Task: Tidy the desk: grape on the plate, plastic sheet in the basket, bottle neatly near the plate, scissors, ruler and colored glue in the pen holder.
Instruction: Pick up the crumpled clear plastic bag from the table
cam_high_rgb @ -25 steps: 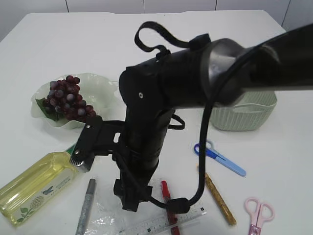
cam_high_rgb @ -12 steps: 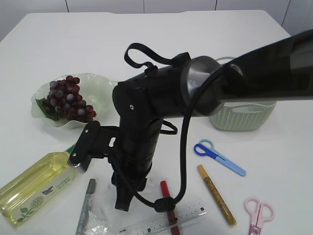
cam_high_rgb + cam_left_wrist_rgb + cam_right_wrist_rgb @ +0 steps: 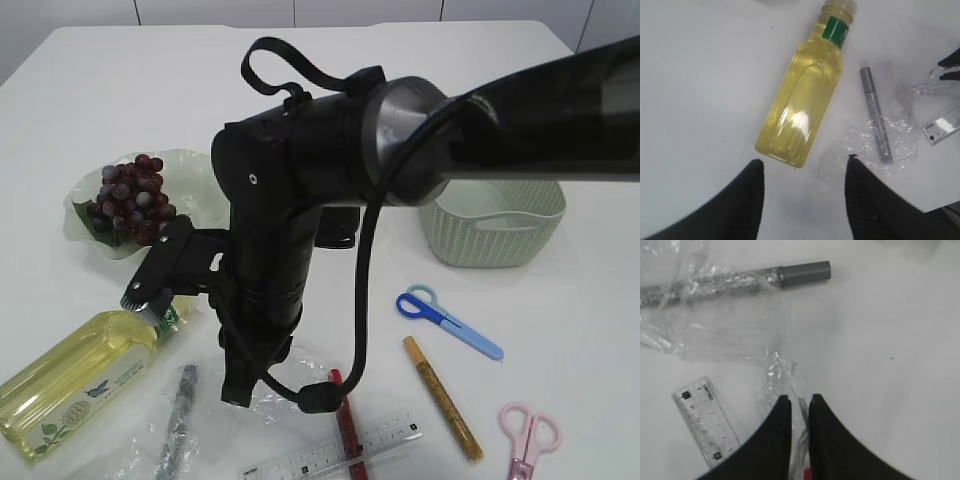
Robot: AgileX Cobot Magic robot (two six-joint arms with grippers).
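We see the right arm, thick black, reaching in from the desk's right edge across the middle, w/ its wrist bent straight down near the front edge. Its right gripper (image 3: 795, 407) has the jaws nearly together, nipping a crinkled fold of the clear plastic sheet (image 3: 725, 335) btwn the tips. The sheet lies wrinkled and see-through on the white desk (image 3: 120, 90), partly draped over the silver glitter-glue pen w/ grey cap (image 3: 745, 280) at the front edge; one end of the clear plastic ruler (image 3: 707, 422) sits just beside it. Left gripper (image 3: 802, 170) hovers above the desk's front left, jaws apart, nothing btwn them; the yellow-liquid bottle w/ green label (image 3: 802, 95) lies on its side just ahead of them. Purple grape bunch (image 3: 130, 205) rests on the pale green wavy plate (image 3: 205, 175) toward the left edge. Pale green woven basket (image 3: 495, 225) stands toward the right edge, well apart from the sheet.
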